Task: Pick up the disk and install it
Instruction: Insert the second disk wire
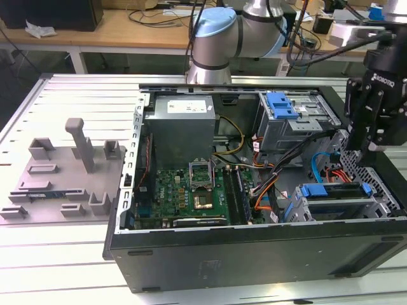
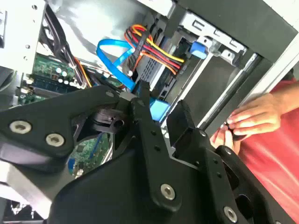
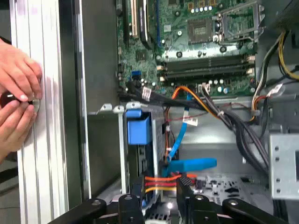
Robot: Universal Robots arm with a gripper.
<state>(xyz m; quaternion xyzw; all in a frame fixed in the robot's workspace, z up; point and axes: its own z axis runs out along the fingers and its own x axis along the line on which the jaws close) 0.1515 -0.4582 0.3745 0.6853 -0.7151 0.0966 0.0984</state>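
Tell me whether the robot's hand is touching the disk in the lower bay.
Apart. In the exterior view the hand hangs above the disk, with a strip of perforated case wall showing between its fingertips and the disk's blue rail.

Legible text: the 'ROBOTIQ' logo on the gripper.

The computer case [image 1: 254, 254] is black, its motherboard [image 1: 184, 194] green. A bright blue carrier [image 1: 334, 190] sits in the grey drive cage [image 1: 331, 210] — beside it, a blue cable [image 2: 114, 58] and red, orange and yellow wires [image 2: 154, 49]. The gripper [image 1: 369, 136] is black — a person's sleeve [image 2: 275, 154] red.
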